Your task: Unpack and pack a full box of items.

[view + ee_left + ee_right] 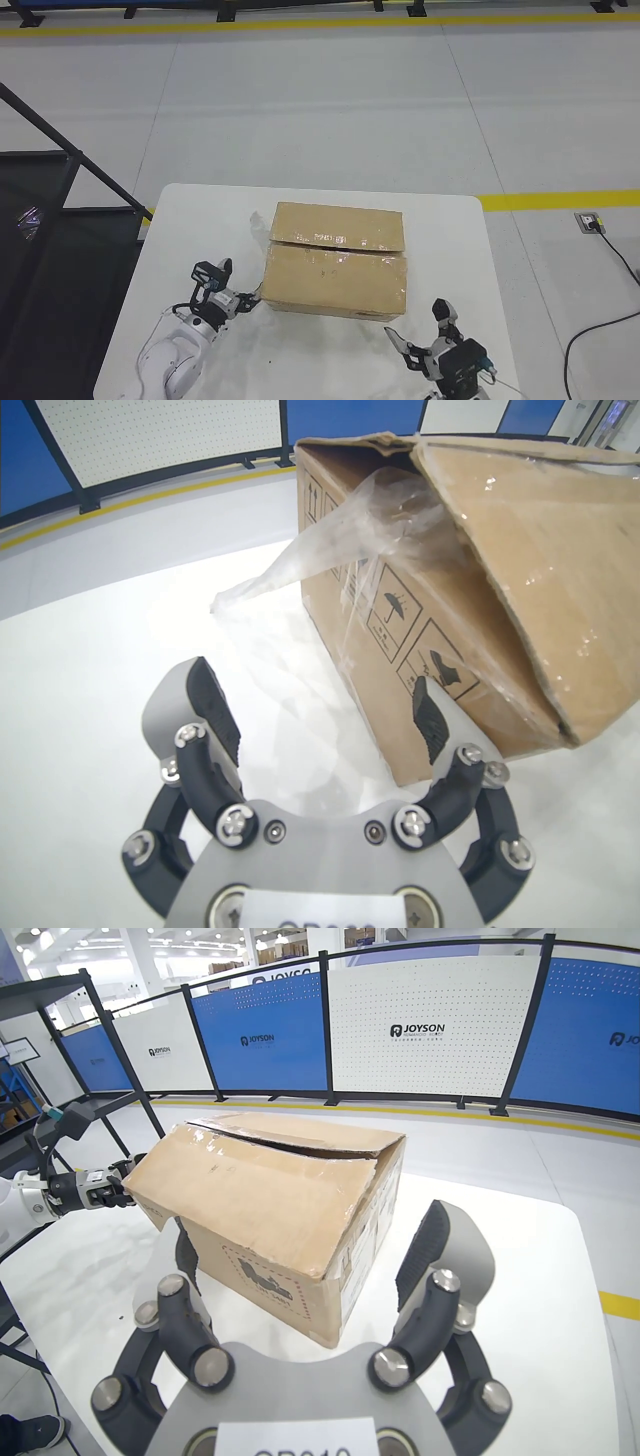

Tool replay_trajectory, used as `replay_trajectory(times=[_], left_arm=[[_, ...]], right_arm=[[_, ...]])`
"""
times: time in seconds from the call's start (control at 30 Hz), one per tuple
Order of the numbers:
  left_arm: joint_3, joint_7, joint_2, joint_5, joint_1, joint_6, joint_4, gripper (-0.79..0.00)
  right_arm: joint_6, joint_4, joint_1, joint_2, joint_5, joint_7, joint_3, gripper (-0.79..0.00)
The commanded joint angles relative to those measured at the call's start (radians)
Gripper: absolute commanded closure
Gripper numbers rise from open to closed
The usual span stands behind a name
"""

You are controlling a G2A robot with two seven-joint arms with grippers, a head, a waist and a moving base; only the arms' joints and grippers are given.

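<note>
A brown cardboard box point(338, 258) stands in the middle of the white table point(200, 220). Its top flaps lie down, with a slit along the seam and torn clear tape. A loose strip of clear film point(320, 560) trails from the box's upper corner over the table. My left gripper point(243, 296) is open at the box's left near corner, with one fingertip point(430, 720) close against the box wall point(500, 575). My right gripper point(418, 326) is open just off the box's right near corner point(280, 1188), holding nothing. The left gripper point(120, 1190) also appears beyond the box.
A black metal rack point(40, 250) stands off the table's left side. The white tabletop lies under both arms. Bare tabletop lies left and right of the box. Fence panels point(425, 1028) and a yellow floor line point(560, 200) lie beyond.
</note>
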Motion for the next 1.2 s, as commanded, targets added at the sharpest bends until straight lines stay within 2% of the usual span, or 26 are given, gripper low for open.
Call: replay_trajectory(times=[0.0, 0.1, 0.17, 0.37, 0.57, 0.7, 0.83, 0.93, 1.17], left_arm=[[-0.015, -0.018, 0.0, 0.006, -0.004, 0.06, 0.0, -0.785], [-0.017, -0.048, -0.005, 0.022, -0.041, 0.153, 0.022, -0.785], [0.009, -0.051, -0.011, 0.051, -0.081, 0.193, 0.048, -0.785], [0.128, -0.043, -0.038, 0.162, -0.249, 0.292, 0.221, -0.785], [0.235, -0.008, -0.08, 0.15, -0.393, 0.33, 0.397, -0.785], [0.276, 0.033, -0.102, 0.14, -0.45, 0.361, 0.475, -0.785], [0.284, 0.09, -0.115, 0.129, -0.464, 0.427, 0.513, -0.785], [0.258, 0.136, -0.115, 0.093, -0.449, 0.442, 0.514, -0.785], [0.175, 0.195, -0.096, 0.091, -0.36, 0.491, 0.441, -0.785]], right_arm=[[-0.001, 0.001, 0.001, 0.0, 0.002, 0.001, 0.001, -0.785], [0.002, -0.005, -0.008, 0.001, 0.003, -0.008, 0.009, -0.785], [0.005, -0.008, -0.019, 0.001, 0.004, -0.017, 0.015, -0.785], [0.019, -0.014, -0.062, 0.003, 0.015, -0.053, 0.038, -0.785], [0.029, -0.003, -0.103, 0.003, 0.037, -0.092, 0.063, -0.785], [0.03, -0.001, -0.118, 0.004, 0.047, -0.104, 0.074, -0.785], [0.027, -0.005, -0.12, 0.004, 0.046, -0.101, 0.075, -0.785], [0.022, -0.008, -0.11, 0.004, 0.041, -0.087, 0.072, -0.785], [-0.001, -0.018, -0.065, 0.004, 0.026, -0.04, 0.062, -0.785]])
